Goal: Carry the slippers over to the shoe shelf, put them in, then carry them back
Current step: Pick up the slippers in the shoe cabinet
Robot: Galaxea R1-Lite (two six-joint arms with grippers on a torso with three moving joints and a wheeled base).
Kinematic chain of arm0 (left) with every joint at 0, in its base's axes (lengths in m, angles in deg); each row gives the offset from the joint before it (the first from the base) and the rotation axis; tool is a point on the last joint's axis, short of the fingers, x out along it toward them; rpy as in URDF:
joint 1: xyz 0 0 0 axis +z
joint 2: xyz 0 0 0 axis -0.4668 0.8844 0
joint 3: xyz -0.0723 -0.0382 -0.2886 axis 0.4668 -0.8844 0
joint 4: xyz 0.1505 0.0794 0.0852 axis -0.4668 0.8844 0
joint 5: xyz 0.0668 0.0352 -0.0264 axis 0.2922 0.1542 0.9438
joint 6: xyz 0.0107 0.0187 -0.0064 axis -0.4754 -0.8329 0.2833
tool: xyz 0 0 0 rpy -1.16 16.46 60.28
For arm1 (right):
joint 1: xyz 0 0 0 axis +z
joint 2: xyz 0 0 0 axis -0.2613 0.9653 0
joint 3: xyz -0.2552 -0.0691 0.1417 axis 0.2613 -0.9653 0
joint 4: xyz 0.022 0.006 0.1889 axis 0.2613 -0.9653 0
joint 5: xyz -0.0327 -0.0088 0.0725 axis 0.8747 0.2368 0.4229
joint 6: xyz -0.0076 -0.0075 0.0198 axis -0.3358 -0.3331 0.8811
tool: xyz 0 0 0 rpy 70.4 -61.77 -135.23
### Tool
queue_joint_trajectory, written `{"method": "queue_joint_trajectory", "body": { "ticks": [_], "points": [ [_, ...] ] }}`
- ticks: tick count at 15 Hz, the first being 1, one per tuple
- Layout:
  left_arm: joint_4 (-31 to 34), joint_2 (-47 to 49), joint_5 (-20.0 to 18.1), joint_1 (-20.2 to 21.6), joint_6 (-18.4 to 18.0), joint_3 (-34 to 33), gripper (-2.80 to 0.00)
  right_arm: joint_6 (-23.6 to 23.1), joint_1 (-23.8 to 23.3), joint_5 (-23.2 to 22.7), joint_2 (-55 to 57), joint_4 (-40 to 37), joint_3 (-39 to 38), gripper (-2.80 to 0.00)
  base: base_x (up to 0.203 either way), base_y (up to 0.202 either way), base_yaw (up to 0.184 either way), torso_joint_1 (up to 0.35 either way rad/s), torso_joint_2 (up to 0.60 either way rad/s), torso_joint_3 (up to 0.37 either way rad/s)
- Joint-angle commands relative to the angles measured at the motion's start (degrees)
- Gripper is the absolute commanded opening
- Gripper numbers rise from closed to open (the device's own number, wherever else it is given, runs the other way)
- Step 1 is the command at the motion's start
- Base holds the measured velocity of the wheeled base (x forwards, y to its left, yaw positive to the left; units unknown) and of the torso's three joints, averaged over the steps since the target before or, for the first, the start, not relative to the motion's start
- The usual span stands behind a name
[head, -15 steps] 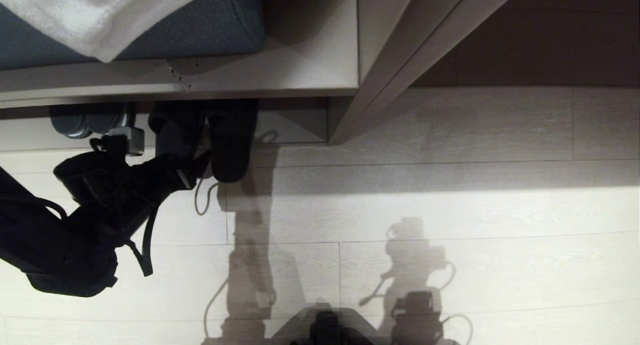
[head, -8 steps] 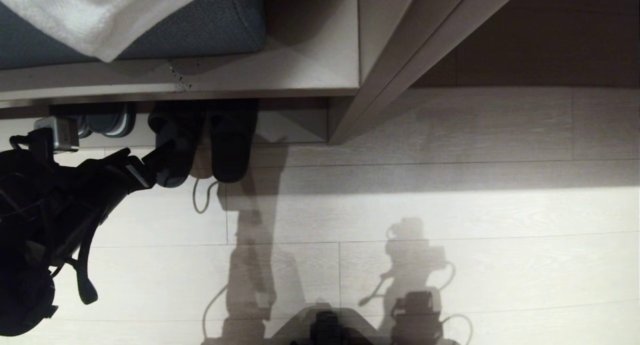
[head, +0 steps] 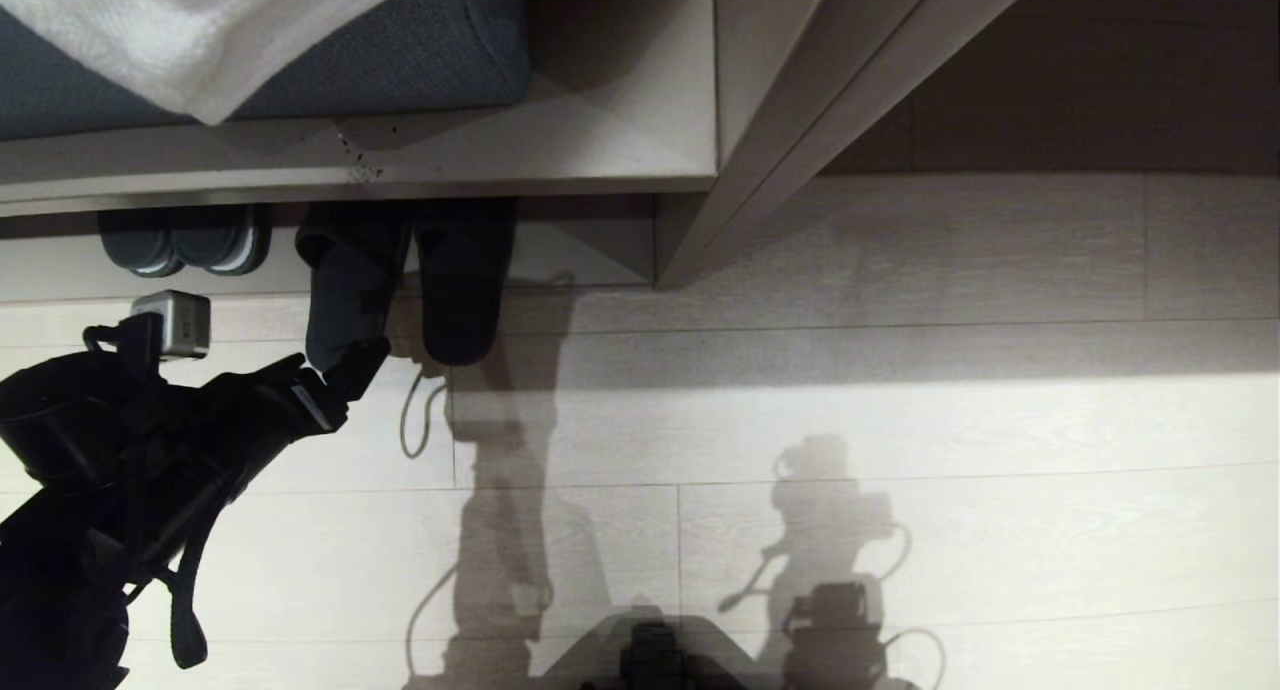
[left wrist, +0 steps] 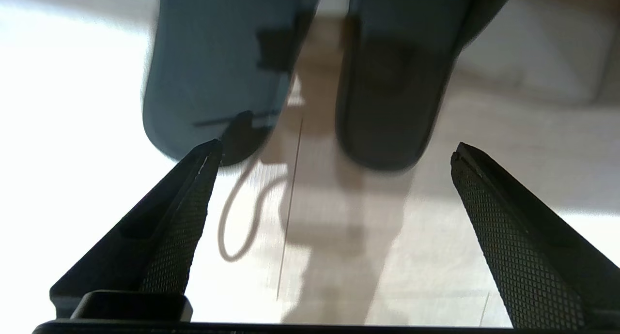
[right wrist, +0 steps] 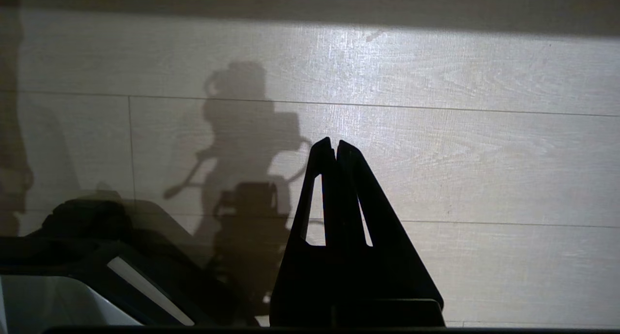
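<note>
Pair of plain dark soft fabric slippers (head: 405, 280), no pattern; second dark pair of shoes (head: 185, 245) to their left with pale grey sole edges. Low shoe shelf (head: 600, 165) of pale grey-brown wood-grain board, blue-grey woven cushion (head: 400, 50), white textured cloth (head: 200, 30). Pale wood-grain plank floor (head: 950, 420); black cross-hatched fingers (left wrist: 179, 237).

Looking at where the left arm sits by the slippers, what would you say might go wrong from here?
The slippers lie only partly in the shelf, heels out on the floor, so a nudge could shove them askew. The left tool is open, one finger at the left slipper's heel; closing may catch just one slipper. A second pair sits alongside and could be bumped.
</note>
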Motion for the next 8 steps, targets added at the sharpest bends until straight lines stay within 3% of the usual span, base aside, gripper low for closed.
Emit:
{"method": "queue_joint_trajectory", "body": {
  "ticks": [1,8],
  "points": [
    [-0.52,3.75,-0.08,-0.34,0.35,1.11,0.00,-0.03,0.01,0.00,-2.24,0.02,-2.29,-2.80,0.000,0.000,0.000,0.000,0.00,0.000],
    [-0.26,8.79,0.24,-1.16,0.75,6.85,0.00,-0.03,0.01,0.00,-2.24,0.02,-2.29,-2.80,0.000,0.000,0.000,0.000,0.00,0.000]
  ]
}}
